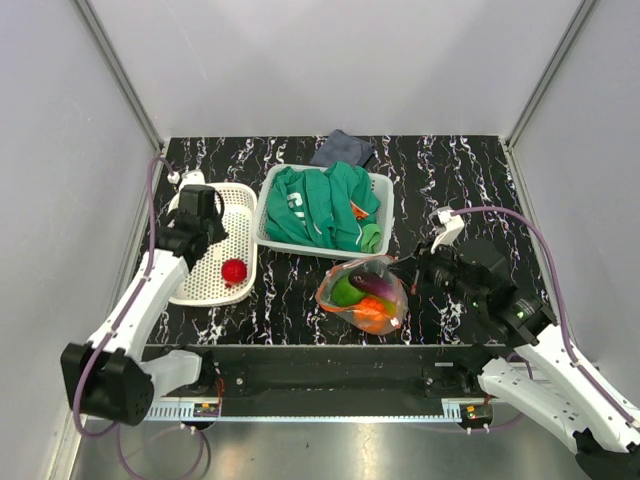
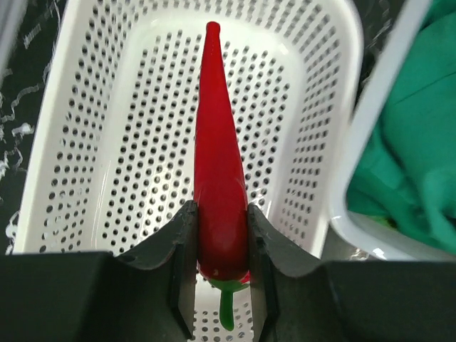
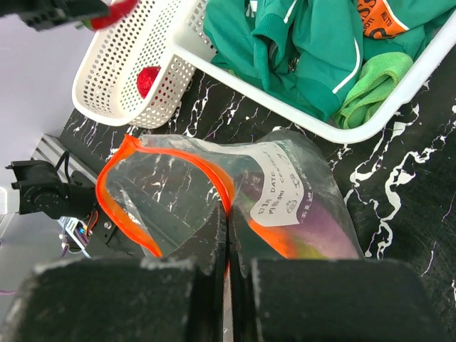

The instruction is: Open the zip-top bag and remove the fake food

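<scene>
black marble table [image 1: 470, 180]; left gripper [image 2: 219, 228] clamps chili [image 2: 217, 135]; right gripper [image 3: 227, 239] pinches bag [image 3: 288, 192]

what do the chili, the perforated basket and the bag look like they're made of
The chili: likely moulded plastic, glossy; smooth red skin with highlights. The perforated basket: rigid white plastic, semi-gloss; even rows of punched holes. The bag: thin clear plastic film; crinkles, see-through, orange zip strip.

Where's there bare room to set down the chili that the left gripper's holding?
The white perforated basket is mostly bare under the chili; only a red round fruit lies at its near end. The table is bare between it and the zip-top bag. The clothes basket is crowded.
</scene>
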Tool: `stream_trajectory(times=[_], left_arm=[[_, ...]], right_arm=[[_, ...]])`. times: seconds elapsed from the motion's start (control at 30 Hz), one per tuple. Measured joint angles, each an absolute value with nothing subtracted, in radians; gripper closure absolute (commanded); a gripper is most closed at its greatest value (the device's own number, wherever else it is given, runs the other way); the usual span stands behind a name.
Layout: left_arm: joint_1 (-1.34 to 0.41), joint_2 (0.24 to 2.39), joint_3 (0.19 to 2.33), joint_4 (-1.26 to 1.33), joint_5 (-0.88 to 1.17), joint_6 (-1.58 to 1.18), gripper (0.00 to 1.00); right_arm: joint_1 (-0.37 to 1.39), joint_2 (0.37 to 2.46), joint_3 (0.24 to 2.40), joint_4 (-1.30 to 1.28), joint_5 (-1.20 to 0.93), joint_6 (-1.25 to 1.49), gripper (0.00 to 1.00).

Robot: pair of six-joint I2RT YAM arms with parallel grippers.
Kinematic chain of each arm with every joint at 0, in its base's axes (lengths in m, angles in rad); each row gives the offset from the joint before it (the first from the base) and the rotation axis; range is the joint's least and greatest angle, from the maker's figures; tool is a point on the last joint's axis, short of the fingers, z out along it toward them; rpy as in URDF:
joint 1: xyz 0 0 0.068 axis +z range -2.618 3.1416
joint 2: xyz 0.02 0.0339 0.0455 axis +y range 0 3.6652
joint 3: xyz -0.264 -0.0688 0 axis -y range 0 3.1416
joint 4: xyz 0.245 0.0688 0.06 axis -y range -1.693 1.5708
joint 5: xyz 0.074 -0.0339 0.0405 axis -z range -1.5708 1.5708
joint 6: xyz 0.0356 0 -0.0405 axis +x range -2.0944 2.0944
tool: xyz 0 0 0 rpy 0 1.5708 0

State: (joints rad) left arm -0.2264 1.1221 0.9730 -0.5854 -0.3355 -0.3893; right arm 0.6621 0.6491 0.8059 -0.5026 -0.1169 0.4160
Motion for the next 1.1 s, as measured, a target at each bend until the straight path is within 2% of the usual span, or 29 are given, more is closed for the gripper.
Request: stream_trajectory(times=[0.1,0.2,0.23,0.33,0.4,0.47,0.57,0.73,0.8,0.93,1.1], left_arm=[[-0.172,1.155,0.936,-0.593,-0.295,-0.409,0.98],[-0.138,1.154,0.902,-0.602,-0.263,-0.440,0.81],[-0.130,1.154,0.892,-0.602,-0.258,-0.448,0.53],[-0.115,1.153,0.871,-0.605,-0.252,-0.475,0.21],[-0.112,1.149,0.863,-0.606,-0.253,-0.485,0.13],[-0.111,1.137,0.858,-0.608,-0.252,-0.502,0.14],[-0.110,1.097,0.857,-0.611,-0.221,-0.506,0.28],[-0.147,0.960,0.825,-0.566,-0.037,-0.506,0.41],[-0.219,0.904,0.814,-0.537,0.024,-0.513,0.47],[-0.482,0.802,0.799,-0.436,0.097,-0.531,0.59],[-0.794,0.736,0.763,-0.287,0.097,-0.539,0.66]], right_arm=[[0.662,0.643,0.806,-0.506,-0.119,0.417,1.00],[0.662,0.649,0.806,-0.505,-0.124,0.418,1.00],[0.662,0.653,0.806,-0.505,-0.125,0.419,1.00],[0.662,0.670,0.806,-0.496,-0.131,0.419,1.00],[0.662,0.687,0.806,-0.491,-0.146,0.419,1.00],[0.662,0.706,0.806,-0.489,-0.162,0.420,1.00],[0.662,0.741,0.806,-0.482,-0.193,0.420,1.00],[0.662,0.792,0.806,-0.456,-0.249,0.426,1.00],[0.662,0.809,0.806,-0.442,-0.262,0.429,1.00],[0.662,0.838,0.806,-0.413,-0.296,0.444,1.00],[0.662,0.860,0.806,-0.377,-0.323,0.465,1.00]])
